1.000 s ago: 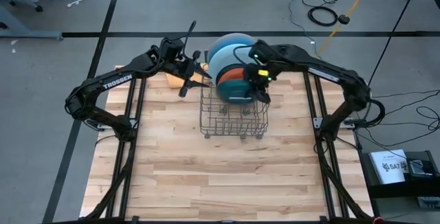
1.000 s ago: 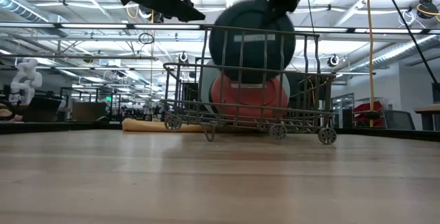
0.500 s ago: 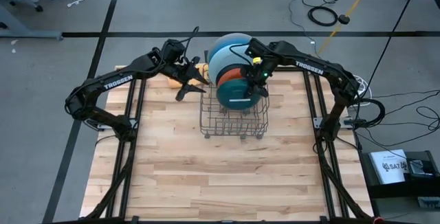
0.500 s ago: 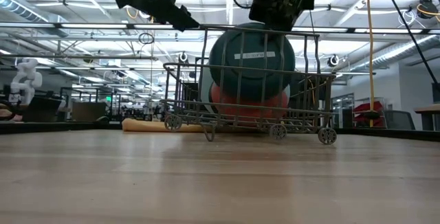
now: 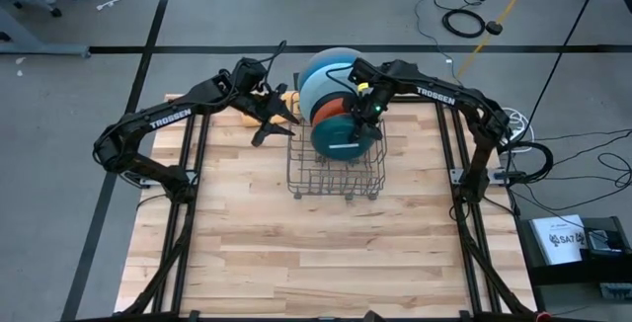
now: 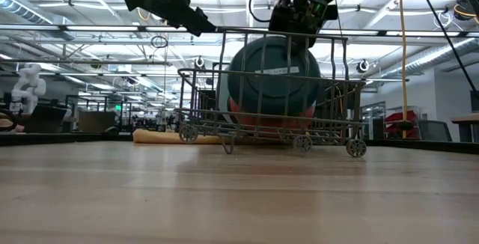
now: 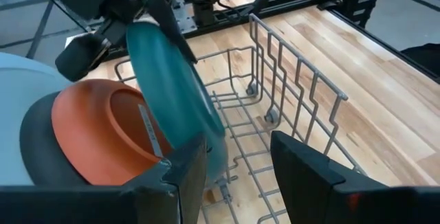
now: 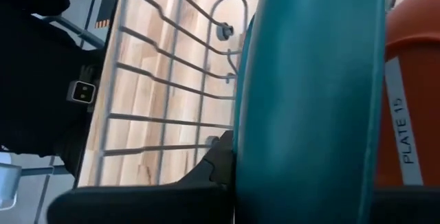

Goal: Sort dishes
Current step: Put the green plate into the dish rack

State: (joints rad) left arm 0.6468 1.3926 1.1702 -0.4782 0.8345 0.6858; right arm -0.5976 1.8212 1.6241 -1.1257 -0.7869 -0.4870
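Observation:
A wire rack [image 5: 336,169] stands at the table's far middle. On edge in it, from far to near, stand a large light blue plate [image 5: 331,63], a dark grey plate [image 7: 38,159], an orange plate [image 5: 331,108] with a white sticker, and a dark teal plate [image 5: 343,136]. My right gripper [image 5: 368,107] is shut on the teal plate at the rack's top. My left gripper [image 5: 274,121] is open and empty, raised just left of the rack, its fingers [image 7: 182,176] pointing at the plates. My right gripper pinches the teal plate's upper rim [image 6: 288,40] between its two fingers, one on each face [image 8: 237,162]. The fingers come from above, slanting down from the table's right. The plate stands upright inside the rack, just in front of the orange plate; its lower edge is hidden by the wires.
An orange cloth [image 6: 161,135] lies on the table left of the rack, under my left arm. The rack's near half [image 7: 289,114] holds no plates. Bare wooden table [image 5: 316,253] stretches to the near edge.
My right gripper has gone down with the teal plate. The plate, held above the rack a second ago, has sunk between the wires and now covers most of the orange plate in the low view.

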